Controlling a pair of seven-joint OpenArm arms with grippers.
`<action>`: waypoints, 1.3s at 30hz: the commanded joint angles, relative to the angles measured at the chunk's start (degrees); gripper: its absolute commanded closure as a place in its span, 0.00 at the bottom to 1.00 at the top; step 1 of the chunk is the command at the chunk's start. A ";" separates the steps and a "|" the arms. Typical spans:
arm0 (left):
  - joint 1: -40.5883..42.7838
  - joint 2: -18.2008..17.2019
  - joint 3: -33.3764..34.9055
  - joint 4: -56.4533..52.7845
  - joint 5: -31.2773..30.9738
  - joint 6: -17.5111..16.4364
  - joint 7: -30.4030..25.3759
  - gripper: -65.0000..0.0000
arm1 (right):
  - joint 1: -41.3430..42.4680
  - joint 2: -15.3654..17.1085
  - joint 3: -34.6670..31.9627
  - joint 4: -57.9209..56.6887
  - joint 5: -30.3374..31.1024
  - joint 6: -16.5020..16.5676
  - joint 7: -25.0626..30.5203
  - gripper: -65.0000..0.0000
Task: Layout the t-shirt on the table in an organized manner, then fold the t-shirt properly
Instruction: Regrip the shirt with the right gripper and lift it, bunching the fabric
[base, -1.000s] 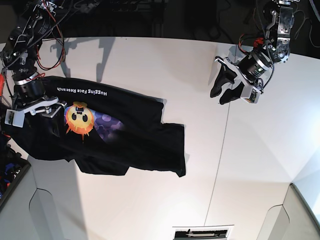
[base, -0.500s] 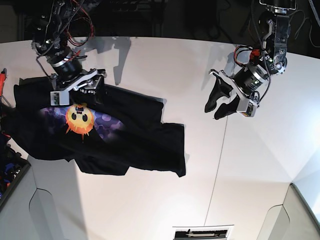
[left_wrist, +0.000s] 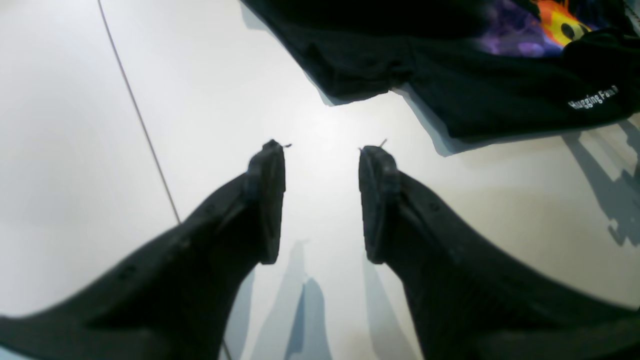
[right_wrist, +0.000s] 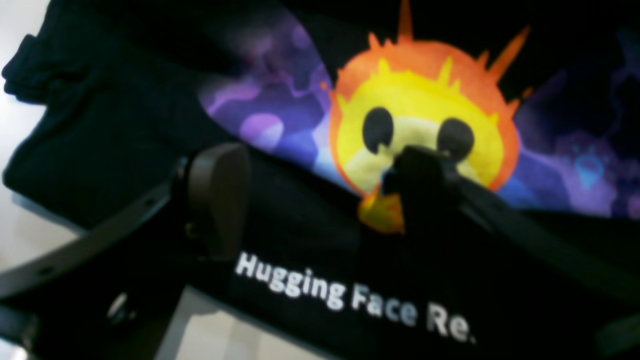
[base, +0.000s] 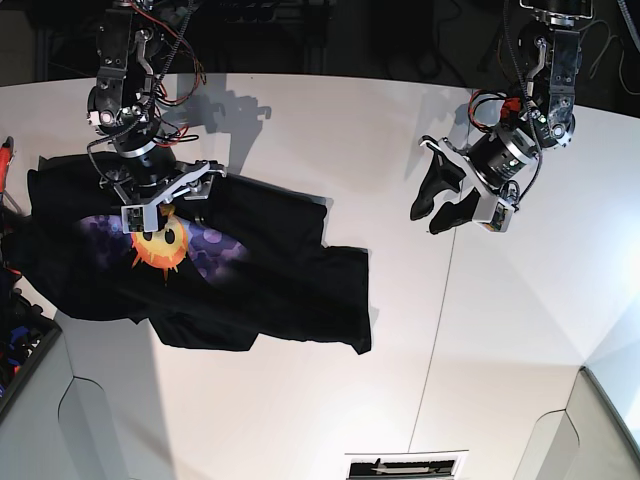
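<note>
Left wrist view: the left gripper (left_wrist: 322, 150) hangs over bare white panelled tabletop (left_wrist: 75, 125), jaws parted and empty. The large black cloth t-shirt with the orange sun-face print (left_wrist: 450, 75) lies from twelve to two o'clock, well apart from the fingertips, with a rumpled hem corner nearest them.

Right wrist view: the right gripper (right_wrist: 320, 175) stands spread wide above the sun-face print, with the white "Hugging Face" lettering at six o'clock. Nothing sits between its fingers, though whether they touch the cloth I cannot tell. A bunched edge shows at ten o'clock.

Base view: the t-shirt (base: 280, 290) lies crumpled at nine o'clock on the tabletop (base: 330, 130), folded over itself towards its right end. The right gripper (base: 165, 195) is over its upper edge; the left gripper (base: 450, 198) is at two o'clock, off the cloth.

The shirt should handle as light, limp and unbreakable; it will sag, drag and slide on the smooth top. Pinching single layers at shoulders or hem corners looks best, not the middle.
</note>
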 joint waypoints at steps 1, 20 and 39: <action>-0.44 -0.61 -0.26 1.07 -1.01 -0.24 -1.22 0.58 | 1.20 0.31 0.42 1.09 0.44 0.20 1.51 0.31; -0.76 -0.50 -0.33 1.07 -0.98 -0.22 -0.61 0.58 | 5.64 0.26 4.63 -7.52 -0.35 -4.11 -3.61 0.65; -0.59 -0.68 -0.33 1.07 -0.96 -0.22 -0.57 0.58 | 5.64 -0.20 4.61 18.43 7.02 -0.61 -10.80 1.00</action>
